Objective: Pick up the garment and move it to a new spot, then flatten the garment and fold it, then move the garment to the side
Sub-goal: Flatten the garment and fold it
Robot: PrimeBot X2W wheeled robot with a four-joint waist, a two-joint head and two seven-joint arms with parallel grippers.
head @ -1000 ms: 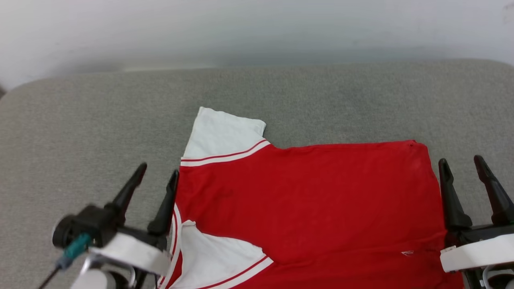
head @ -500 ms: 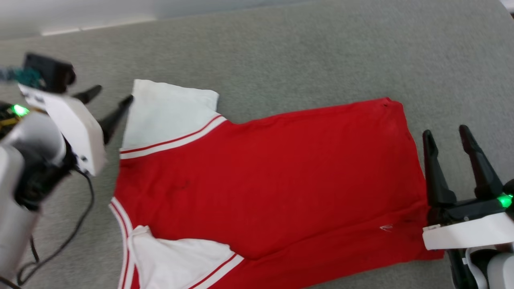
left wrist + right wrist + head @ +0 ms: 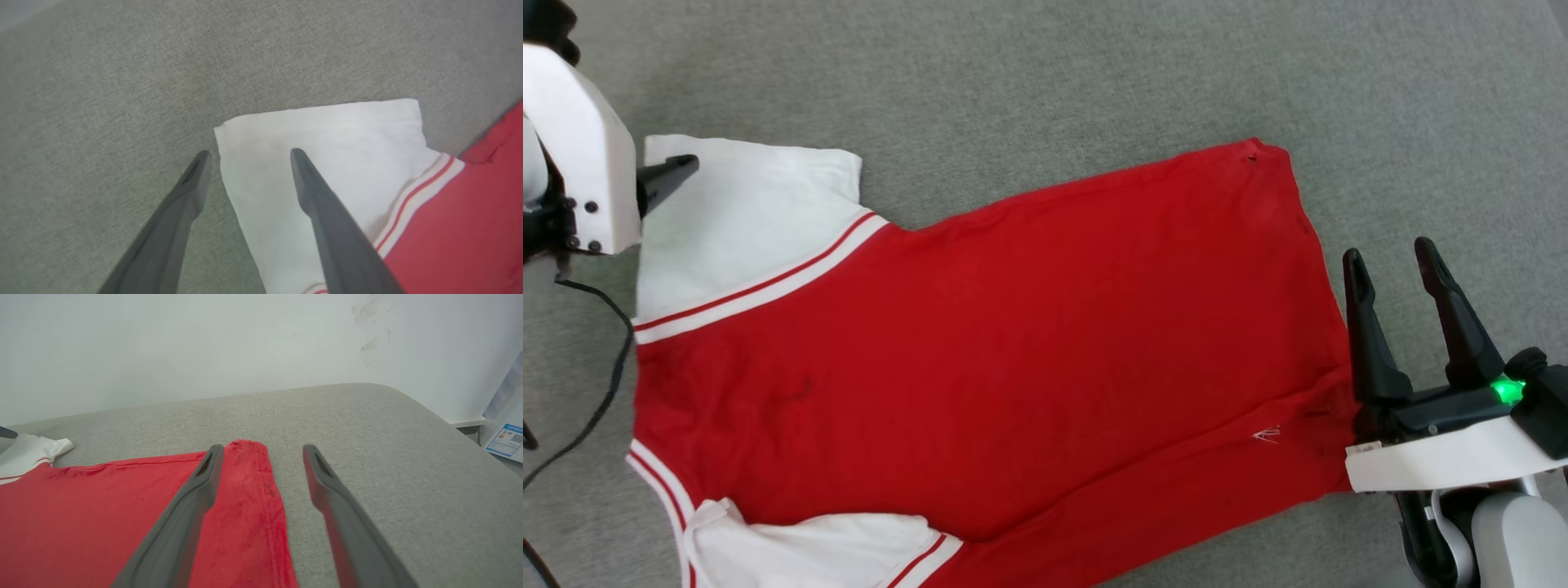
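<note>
Garment lies flat mid grey cushion; L gripper at sleeve edge, R gripper at hem, both jaws spread, prob. lining up fold grabs.

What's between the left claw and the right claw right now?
Head view: the red thin-fabric jersey with white sleeves, flat on the grey fabric surface, spans from left claw to right claw; nothing else.

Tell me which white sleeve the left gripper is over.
The far sleeve: the open left gripper straddles its corner. The near sleeve lies apart from it.
</note>
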